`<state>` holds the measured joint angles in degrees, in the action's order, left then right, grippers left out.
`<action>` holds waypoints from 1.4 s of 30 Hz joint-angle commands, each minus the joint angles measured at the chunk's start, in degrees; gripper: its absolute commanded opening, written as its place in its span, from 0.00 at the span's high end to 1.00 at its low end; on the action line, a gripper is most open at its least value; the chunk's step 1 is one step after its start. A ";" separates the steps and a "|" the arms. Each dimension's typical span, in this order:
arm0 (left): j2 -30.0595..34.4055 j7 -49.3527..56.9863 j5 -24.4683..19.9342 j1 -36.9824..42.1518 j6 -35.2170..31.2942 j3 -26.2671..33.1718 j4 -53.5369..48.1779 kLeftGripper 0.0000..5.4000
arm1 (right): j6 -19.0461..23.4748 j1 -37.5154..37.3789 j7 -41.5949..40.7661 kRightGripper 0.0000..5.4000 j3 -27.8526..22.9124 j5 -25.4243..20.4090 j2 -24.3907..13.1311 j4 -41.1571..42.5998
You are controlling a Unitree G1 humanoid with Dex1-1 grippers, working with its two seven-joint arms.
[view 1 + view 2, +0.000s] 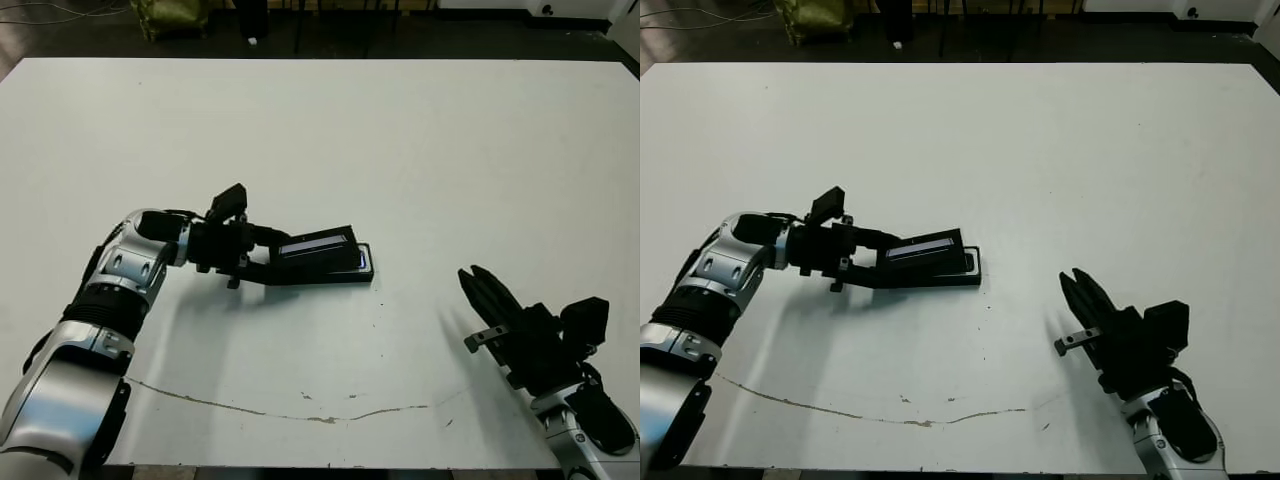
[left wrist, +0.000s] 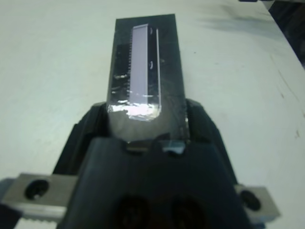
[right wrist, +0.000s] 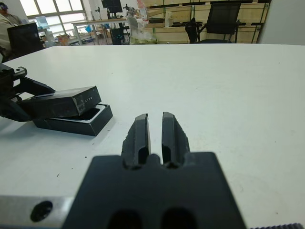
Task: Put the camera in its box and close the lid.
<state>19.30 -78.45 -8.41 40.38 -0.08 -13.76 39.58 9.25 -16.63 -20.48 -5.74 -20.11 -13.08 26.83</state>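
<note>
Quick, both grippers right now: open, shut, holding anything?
Left gripper: shut on the lid, held tilted over the box, not yet seated.
Right gripper: shut, holding nothing, away from the box.

Camera not visible anywhere; the lid (image 1: 316, 243) covers most of the box (image 1: 352, 271) interior, so contents can't be told. Left gripper (image 2: 147, 119) fingertips hidden under and behind the lid in the left wrist view, near part blurred. Right arm cut off by the bottom edge, below the right gripper (image 3: 155, 125).
</note>
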 commanded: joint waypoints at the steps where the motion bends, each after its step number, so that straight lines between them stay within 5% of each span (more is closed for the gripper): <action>1: -1.27 -0.59 1.35 -1.95 0.54 -1.96 -0.90 0.56 | -1.80 -0.02 -1.97 1.00 -1.01 -0.76 -0.70 -2.79; 18: -2.80 0.07 2.36 -1.41 4.08 -2.02 3.23 0.56 | -3.58 0.11 -2.84 1.00 -1.17 -0.16 -0.66 -4.49; 42: -6.19 4.96 9.89 3.07 2.31 -8.52 2.86 0.56 | -3.21 -0.99 -2.38 1.00 -1.15 -0.45 -0.74 -3.21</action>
<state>15.61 -73.14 -0.09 43.99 3.51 -20.06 41.17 5.52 -16.67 -22.76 -6.69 -20.51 -13.35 24.11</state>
